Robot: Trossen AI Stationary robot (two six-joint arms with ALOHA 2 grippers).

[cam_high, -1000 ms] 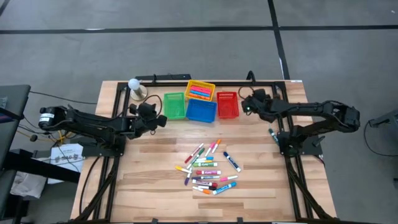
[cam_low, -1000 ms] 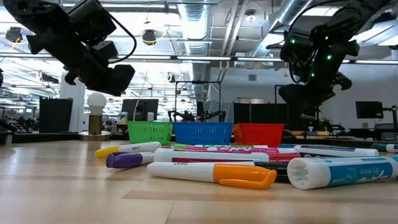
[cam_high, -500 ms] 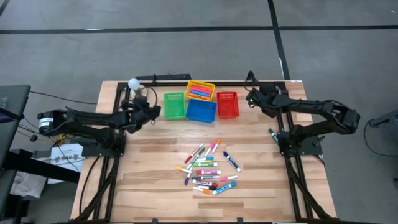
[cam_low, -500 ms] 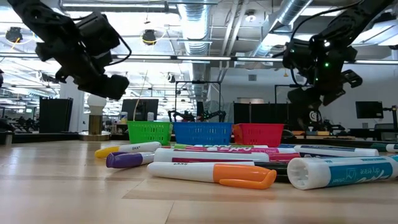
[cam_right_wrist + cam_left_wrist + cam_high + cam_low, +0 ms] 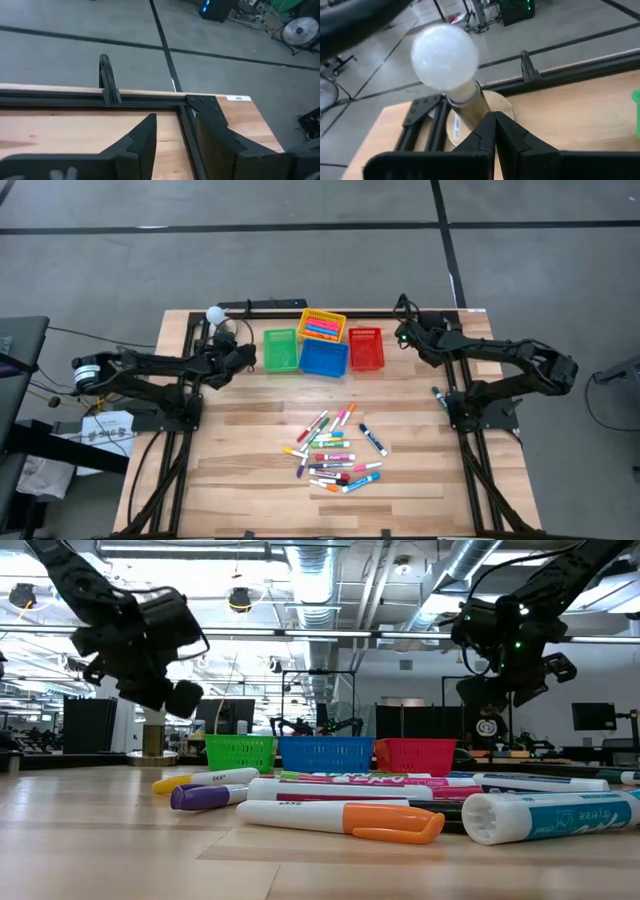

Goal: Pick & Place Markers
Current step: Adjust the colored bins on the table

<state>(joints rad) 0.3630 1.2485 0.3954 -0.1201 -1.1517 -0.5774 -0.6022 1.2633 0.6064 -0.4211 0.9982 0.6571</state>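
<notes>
High view: both my arms sit at the far side of the table, well apart from the markers, which lie in a loose pile toward the near-centre. Left gripper is just beside the green basket, on the lamp side; right gripper is just beside the red basket. Neither carries anything I can see, so I judge we're betw. picks, w/ most of the job left. Next move needs one arm swung down to the pile, gripper opened over a single marker at the edge of the heap, since the middle ones overlap. Baskets: yellow basket holds a few pink/orange markers; green, blue basket and red look empty from above, though can't be sure. Low view: markers fill the foreground lying flat, an orange-capped one nearest; green, blue, red baskets stand in a row behind; contents hidden by the walls. Both arms hang above table level. Left wrist view: left gripper has its fingers pressed together, nothing betw. them, pointing at the bulb lamp. Right wrist view: right gripper fingers stand apart w/ a clear gap, empty, facing the table's back rail.
</notes>
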